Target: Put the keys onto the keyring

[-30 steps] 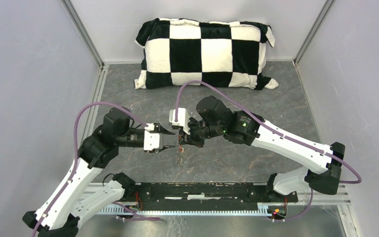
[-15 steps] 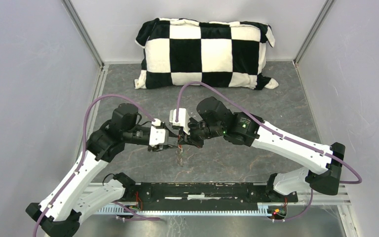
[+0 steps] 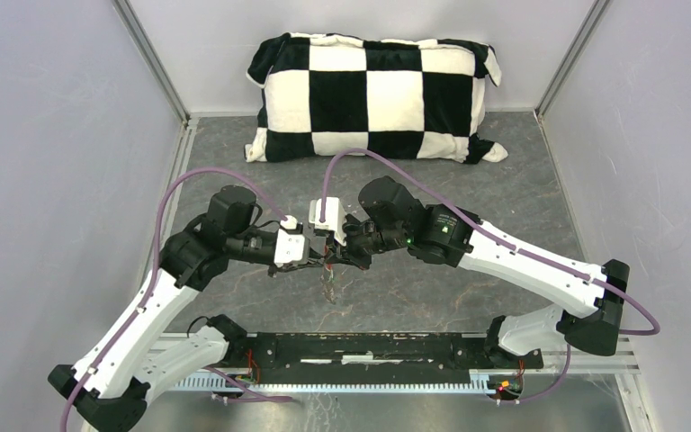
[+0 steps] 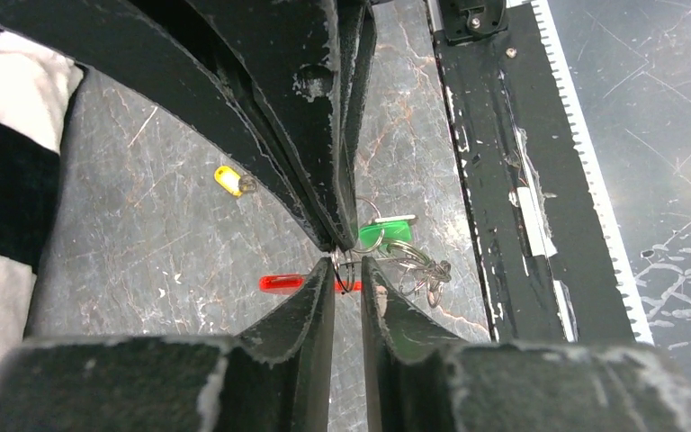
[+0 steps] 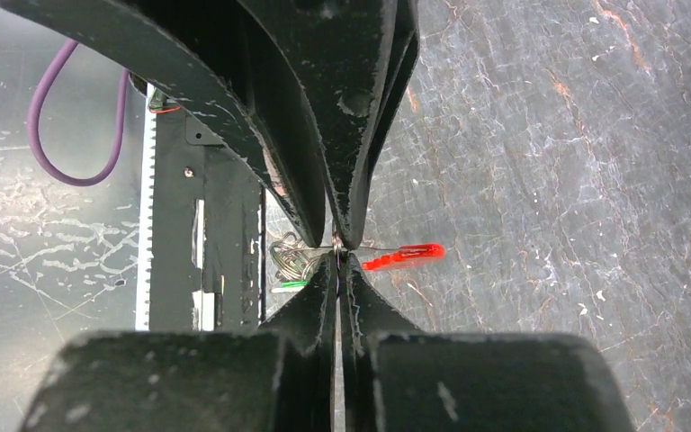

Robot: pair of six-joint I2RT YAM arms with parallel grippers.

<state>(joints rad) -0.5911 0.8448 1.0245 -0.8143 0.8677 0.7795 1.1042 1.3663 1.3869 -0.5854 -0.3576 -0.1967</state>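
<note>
My right gripper point(image 5: 337, 258) is shut on the thin silver keyring point(image 5: 336, 251), held above the table. The ring's red tag point(image 5: 405, 256) sticks out to one side, and the chain links point(image 5: 292, 256) and the green-headed key point(image 4: 382, 235) hang on the other. My left gripper point(image 4: 348, 264) faces the right gripper point(image 4: 336, 241) tip to tip. Its jaws stand narrowly apart, with a loop of the keyring point(image 4: 346, 274) in the gap. The yellow-headed key point(image 4: 228, 179) lies alone on the table. From above, both grippers meet at mid-table point(image 3: 322, 260).
A black-and-white checked pillow point(image 3: 373, 94) lies at the back of the grey table point(image 3: 468, 171). A black rail point(image 3: 369, 349) runs along the near edge between the arm bases. Grey walls close in both sides.
My left arm has kept its fingertips at the right gripper's, and its jaws have narrowed around the ring. The right gripper has held still, shut on the ring.
</note>
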